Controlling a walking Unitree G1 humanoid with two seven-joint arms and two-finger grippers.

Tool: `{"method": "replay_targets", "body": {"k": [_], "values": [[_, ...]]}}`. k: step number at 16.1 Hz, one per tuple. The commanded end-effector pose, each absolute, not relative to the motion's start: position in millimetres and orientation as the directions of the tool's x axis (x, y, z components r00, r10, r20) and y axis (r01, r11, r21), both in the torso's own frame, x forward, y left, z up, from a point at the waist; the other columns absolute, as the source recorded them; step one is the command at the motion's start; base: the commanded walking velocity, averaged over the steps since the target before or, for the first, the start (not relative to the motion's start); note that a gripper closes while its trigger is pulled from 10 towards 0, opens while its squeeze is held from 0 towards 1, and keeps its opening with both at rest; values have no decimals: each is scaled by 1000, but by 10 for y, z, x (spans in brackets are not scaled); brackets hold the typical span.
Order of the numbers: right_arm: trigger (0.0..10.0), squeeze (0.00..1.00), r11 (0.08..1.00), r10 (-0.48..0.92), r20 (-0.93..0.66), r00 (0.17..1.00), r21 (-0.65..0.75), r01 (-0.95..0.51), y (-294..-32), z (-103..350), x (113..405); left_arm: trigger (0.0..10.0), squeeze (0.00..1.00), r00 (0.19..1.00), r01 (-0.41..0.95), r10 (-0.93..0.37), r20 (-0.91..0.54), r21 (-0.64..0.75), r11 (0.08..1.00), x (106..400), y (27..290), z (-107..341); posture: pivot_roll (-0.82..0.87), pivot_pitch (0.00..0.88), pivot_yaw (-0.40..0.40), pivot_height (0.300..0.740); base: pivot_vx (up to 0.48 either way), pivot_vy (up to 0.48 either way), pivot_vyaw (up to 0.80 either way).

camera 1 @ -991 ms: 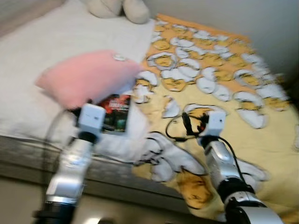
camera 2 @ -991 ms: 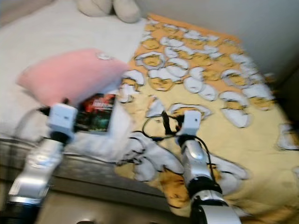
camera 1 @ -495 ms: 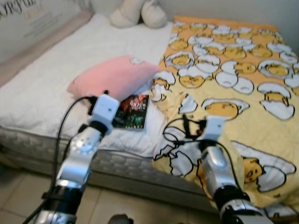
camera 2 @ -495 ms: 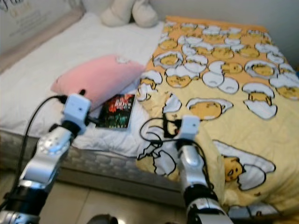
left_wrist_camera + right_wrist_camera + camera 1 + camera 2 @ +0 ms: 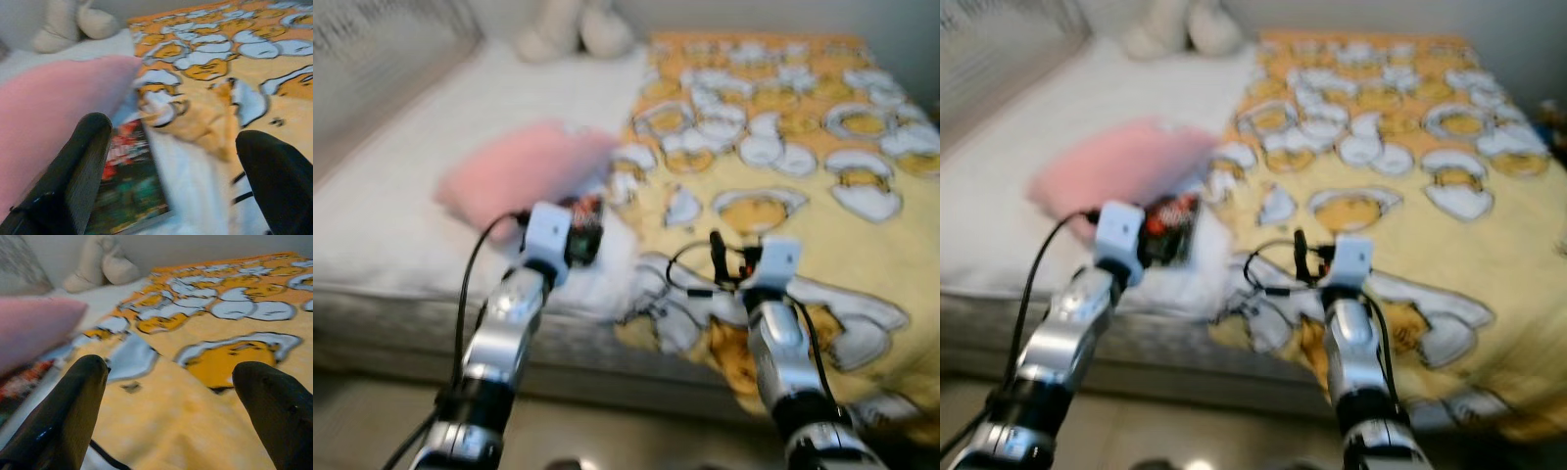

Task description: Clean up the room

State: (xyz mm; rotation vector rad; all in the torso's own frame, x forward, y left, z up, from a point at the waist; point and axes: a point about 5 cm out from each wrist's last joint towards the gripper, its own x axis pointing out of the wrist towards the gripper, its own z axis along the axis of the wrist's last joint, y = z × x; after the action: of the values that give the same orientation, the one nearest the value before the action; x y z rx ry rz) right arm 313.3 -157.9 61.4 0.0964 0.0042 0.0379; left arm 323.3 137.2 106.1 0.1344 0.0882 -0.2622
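Observation:
A dark book [image 5: 129,191] with a red and green cover lies on the white sheet [image 5: 431,245], tucked under the edge of a pink pillow [image 5: 514,176]. My left gripper [image 5: 171,188] is open and hovers just short of the book, with nothing between its fingers [image 5: 73,176]. A rumpled yellow blanket [image 5: 783,166] printed with egg figures covers the right side of the bed. My right gripper [image 5: 171,406] is open above that blanket near its folded edge. The eye views are blurred.
A beige plush toy [image 5: 573,29] sits at the head of the bed by the wall. The mattress side [image 5: 411,333] and a strip of floor lie below my arms. A black cable [image 5: 690,269] loops off my right wrist.
The whole picture has shifted and gone blurry, so the camera is moving. Both arms stay raised over the bed edge, the left wrist now a little closer to the book.

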Motion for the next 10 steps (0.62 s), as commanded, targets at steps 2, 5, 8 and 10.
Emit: {"method": "replay_targets", "body": {"k": [2, 5, 8, 10], "values": [[10000, 0, 996, 67, -5, 998, 60, -67, -1552, 652, 3160, 10000, 0, 977, 203, -194, -92, 90, 975, 3312, 1409, 1082, 11, 0, 37, 740, 0, 0, -350], [10000, 0, 996, 81, 2, 997, 41, -81, -1551, 718, 3212, 10000, 0, 981, 180, -171, -93, 101, 978, 3343, 1399, 1066, 2, 0, 36, 740, 0, 0, 0], [10000, 0, 996, 75, -1, 997, 52, -75, -1538, 705, 3204, 10000, 0, 979, 188, -182, -95, 55, 981, 3309, 1404, 1026, 36, 0, 13, 740, 0, 0, 0], [10000, 0, 995, 82, -30, 996, 54, -80, -1516, 659, 3182, 10000, 0, 950, 278, -281, -132, -39, 960, 3300, 1332, 934, 42, 0, 5, 740, 0, 0, -313]]}}
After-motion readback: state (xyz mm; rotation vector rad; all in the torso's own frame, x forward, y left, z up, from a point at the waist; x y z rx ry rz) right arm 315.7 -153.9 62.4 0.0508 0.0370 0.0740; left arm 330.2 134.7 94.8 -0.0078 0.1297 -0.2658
